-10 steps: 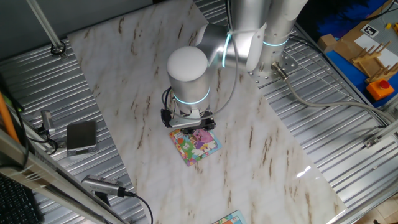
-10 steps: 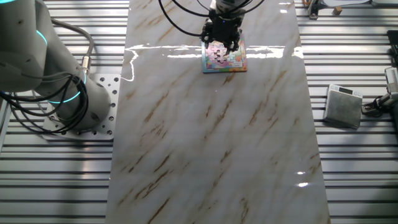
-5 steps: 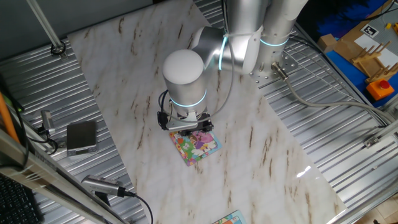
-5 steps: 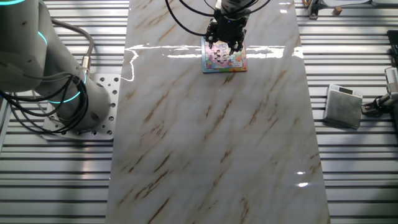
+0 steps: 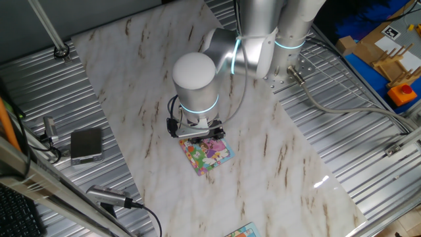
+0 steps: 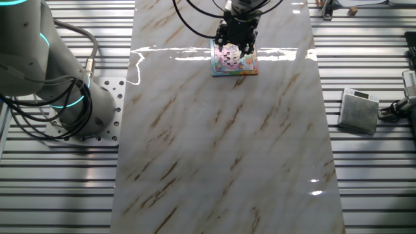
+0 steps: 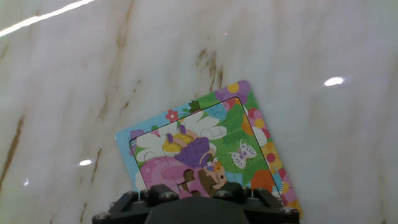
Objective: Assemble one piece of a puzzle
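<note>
Lying on a marble-look tabletop (image 5: 276, 158), puzzle (image 5: 206, 153), ribbed metal bench (image 5: 362, 125) around, end effector (image 6: 236, 47) grip unclear.

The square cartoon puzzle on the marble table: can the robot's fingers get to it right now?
Probably yes. The gripper hangs right over the square cartoon puzzle, at its edge nearest the arm, and nothing sits between them on the marble table.

My own wrist hides my gripper (image 6: 235, 47) tips, the piece and the puzzle's (image 7: 205, 155) near edge.
</note>
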`<state>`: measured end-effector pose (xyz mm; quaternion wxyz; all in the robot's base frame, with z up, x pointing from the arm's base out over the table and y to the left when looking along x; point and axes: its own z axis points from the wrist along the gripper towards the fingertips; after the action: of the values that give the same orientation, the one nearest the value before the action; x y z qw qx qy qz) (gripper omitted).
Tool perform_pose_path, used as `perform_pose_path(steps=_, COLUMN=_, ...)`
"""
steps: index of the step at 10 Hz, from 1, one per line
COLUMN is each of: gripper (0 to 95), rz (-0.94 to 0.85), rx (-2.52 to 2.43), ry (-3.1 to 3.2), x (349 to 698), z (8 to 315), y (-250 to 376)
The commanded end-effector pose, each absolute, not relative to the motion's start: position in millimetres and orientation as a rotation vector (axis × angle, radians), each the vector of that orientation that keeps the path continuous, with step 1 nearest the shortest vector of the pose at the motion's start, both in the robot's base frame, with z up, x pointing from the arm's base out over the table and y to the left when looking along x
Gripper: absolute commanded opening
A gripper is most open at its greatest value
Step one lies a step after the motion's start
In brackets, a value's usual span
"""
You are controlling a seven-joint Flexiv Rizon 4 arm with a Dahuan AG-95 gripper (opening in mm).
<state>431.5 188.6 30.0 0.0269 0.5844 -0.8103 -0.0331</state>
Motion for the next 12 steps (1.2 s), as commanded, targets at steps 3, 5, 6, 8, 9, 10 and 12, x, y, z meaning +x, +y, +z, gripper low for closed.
perform_pose_path(steps=3, gripper=57.0, rz=-0.107, rx=1.754, ry=-2.533, x=431.3, z=30.4, y=188.3)
perform_pose_path(steps=5, gripper=57.0, rz=-0.085, rx=1.726, ry=-2.542, x=431.3, z=30.4, y=188.3)
perform_pose_path(steps=6, gripper=57.0, rz=-0.086, rx=1.712, ry=-2.554, x=431.3, z=30.4, y=188.3)
perform_pose_path(steps=8, gripper=57.0, rz=-0.089, rx=1.695, ry=-2.568, x=431.6, z=30.1, y=188.3)
perform_pose_path(steps=9, gripper=57.0, rz=-0.088, rx=1.707, ry=-2.560, x=432.1, z=29.1, y=187.6)
perform_pose_path(steps=10, gripper=57.0, rz=-0.087, rx=1.706, ry=-2.563, x=432.4, z=27.9, y=186.1)
perform_pose_path(steps=12, gripper=57.0, rz=-0.100, rx=1.724, ry=-2.568, x=435.4, z=17.7, y=177.9)
